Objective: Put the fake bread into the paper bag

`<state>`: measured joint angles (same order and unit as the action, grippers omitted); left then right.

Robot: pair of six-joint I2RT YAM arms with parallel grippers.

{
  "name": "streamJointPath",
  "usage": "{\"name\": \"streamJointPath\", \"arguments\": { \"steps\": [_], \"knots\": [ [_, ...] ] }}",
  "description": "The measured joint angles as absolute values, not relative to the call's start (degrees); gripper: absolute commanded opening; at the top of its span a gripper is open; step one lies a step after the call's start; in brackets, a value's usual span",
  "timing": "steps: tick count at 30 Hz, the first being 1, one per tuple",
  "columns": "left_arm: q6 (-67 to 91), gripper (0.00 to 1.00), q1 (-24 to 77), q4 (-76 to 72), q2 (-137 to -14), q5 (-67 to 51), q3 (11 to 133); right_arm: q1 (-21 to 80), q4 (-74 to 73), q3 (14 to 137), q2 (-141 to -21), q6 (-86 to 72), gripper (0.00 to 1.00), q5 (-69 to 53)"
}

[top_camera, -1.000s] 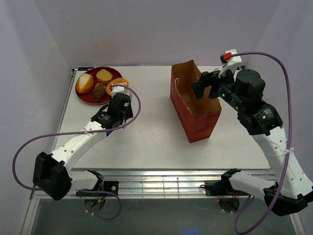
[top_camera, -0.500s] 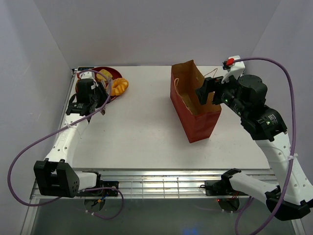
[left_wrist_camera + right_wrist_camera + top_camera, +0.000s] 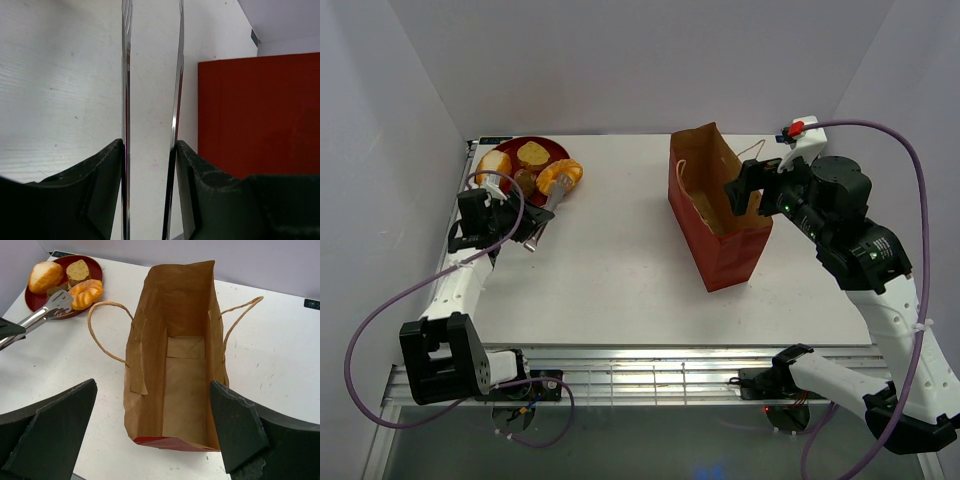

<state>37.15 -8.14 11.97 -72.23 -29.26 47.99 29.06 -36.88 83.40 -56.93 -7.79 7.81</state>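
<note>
Bread (image 3: 532, 153) at ten o'clock on a plate (image 3: 94, 267) looks light, firm, smooth; pinch across the middle. Left gripper (image 3: 150, 145) clasps tongs (image 3: 45, 314); right gripper (image 3: 152, 390) gapes empty over the bag (image 3: 720, 250).

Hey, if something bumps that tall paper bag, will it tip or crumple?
Probably tips easily: the paper bag stands tall on a narrow base and looks empty inside. Its thin walls look creased, so a push would likely crumple them. The string handles look floppy.
</note>
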Motion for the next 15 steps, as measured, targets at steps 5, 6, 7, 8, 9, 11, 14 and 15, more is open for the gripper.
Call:
{"name": "streamJointPath", "arguments": {
  "steps": [5, 6, 7, 8, 9, 11, 14, 15],
  "knots": [
    [44.97, 0.55, -8.14, 3.62, -72.25, -35.68, 41.34, 29.06, -37.26, 83.4, -56.49, -8.08, 0.98, 7.92],
    [46.5, 0.55, -8.14, 2.07, -72.27, -36.58, 40.25, 29.06, -37.26, 83.4, -56.4, -8.14, 0.98, 8.01],
    [47.53, 0.55, -8.14, 0.86, -72.4, -37.23, 39.48, 29.06, -37.26, 83.4, -56.29, -8.16, 0.98, 8.05],
    [48.84, 0.55, -8.14, -0.58, -72.66, -38.0, 38.74, 29.06, -37.26, 83.4, -56.18, -8.19, 0.98, 8.23],
    [50.13, 0.56, -8.14, -1.96, -73.06, -38.63, 38.13, 29.06, -37.26, 83.4, -56.05, -8.19, 0.98, 8.27],
    [52.66, 0.56, -8.14, -4.43, -73.93, -39.66, 37.15, 29.06, -37.28, 83.4, -55.86, -8.21, 0.98, 8.47],
    [56.99, 0.56, -8.14, -8.8, -75.16, -40.86, 35.51, 29.06, -37.28, 83.4, -55.79, -8.21, 0.98, 8.69],
    [58.5, 0.56, -8.14, -10.24, -75.68, -41.28, 35.09, 29.06, -37.32, 83.4, -55.81, -8.21, 0.98, 8.69]
  ]
}}
